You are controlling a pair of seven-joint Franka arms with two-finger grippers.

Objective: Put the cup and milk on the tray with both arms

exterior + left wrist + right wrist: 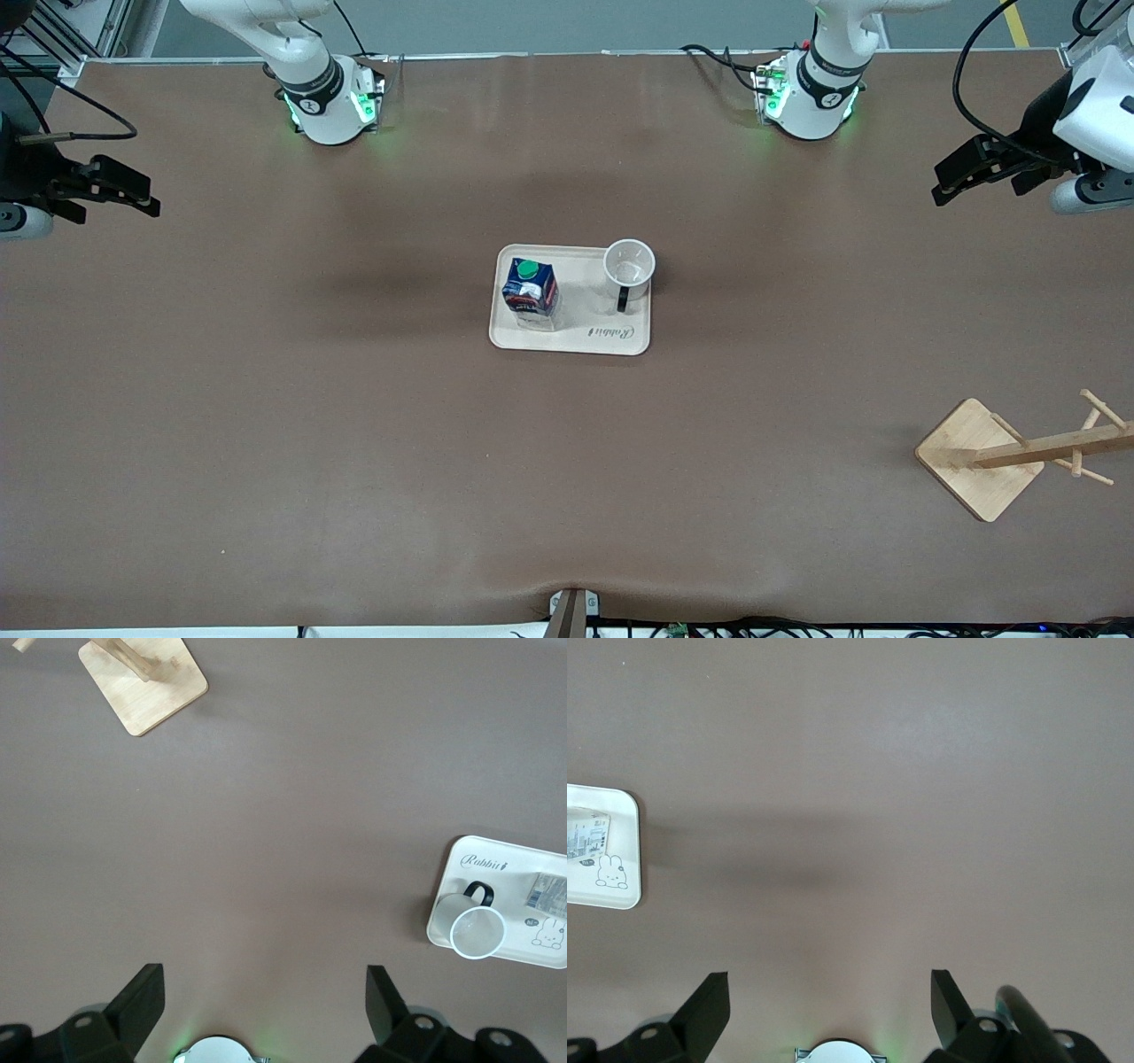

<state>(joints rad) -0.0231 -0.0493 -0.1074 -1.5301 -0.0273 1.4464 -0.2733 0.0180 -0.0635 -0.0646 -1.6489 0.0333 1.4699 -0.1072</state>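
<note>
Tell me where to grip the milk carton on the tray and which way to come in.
Grip the milk carton across its flat body walls below the green cap, coming straight down from above. It stands upright on the tray, and the cup stands apart toward the left arm's end, probably leaving room.

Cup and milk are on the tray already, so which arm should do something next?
Neither, probably. The cup and milk both stand on the tray. The left gripper and right gripper wait open over the table's ends, holding nothing.
</note>
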